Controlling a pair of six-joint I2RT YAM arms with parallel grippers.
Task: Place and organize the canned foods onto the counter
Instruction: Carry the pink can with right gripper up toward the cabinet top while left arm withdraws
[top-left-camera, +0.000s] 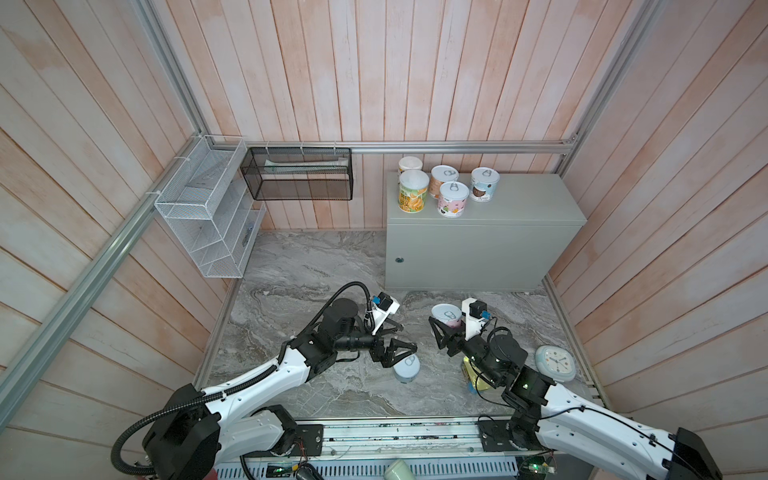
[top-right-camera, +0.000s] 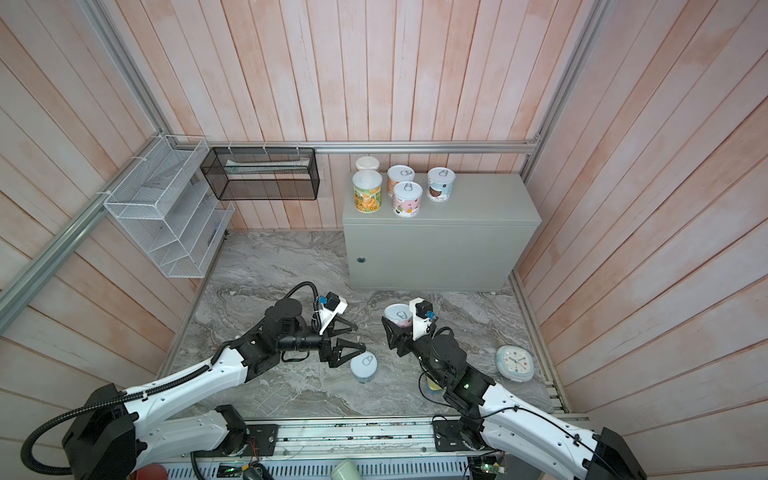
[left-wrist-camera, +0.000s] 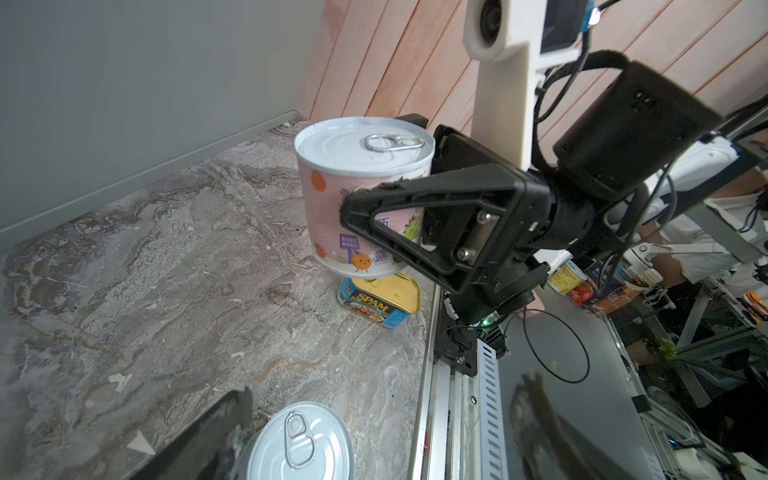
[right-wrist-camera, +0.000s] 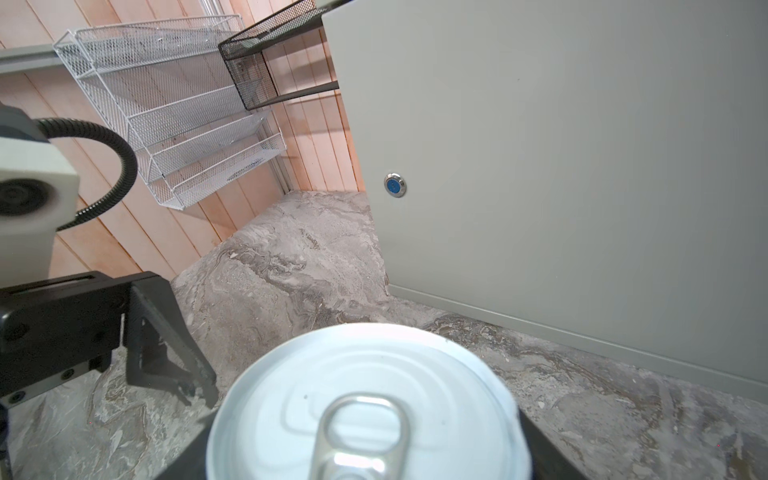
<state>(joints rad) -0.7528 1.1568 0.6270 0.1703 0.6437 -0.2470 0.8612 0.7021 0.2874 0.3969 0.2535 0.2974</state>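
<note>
Grip state: R gripper (top-left-camera: 448, 326) clamped on pink can (top-left-camera: 445, 312), clear of marble (top-left-camera: 316, 282); L gripper (top-left-camera: 405, 336) jaws wide, blue can (top-left-camera: 406, 369) beside one finger.

Counter (top-left-camera: 482, 232) stands rear right on the floor (top-left-camera: 316, 274), backed to the wall. On its top, at the left-rear corner: cluster of five cans (top-left-camera: 453, 199). Before the counter, raised can (top-left-camera: 445, 312) clamped in right gripper (top-left-camera: 446, 323), off the floor. Left of it, floor can (top-left-camera: 406, 370) just beside the spread left gripper (top-left-camera: 408, 336). Oblong tin (left-wrist-camera: 386, 297) lies under the right arm (mostly hidden from above). Clock (top-left-camera: 555, 363) at the right floor edge. Tiered rack (top-left-camera: 199, 216) on the left wall; mesh basket (top-left-camera: 299, 174) on the rear rail, left of the counter.
</note>
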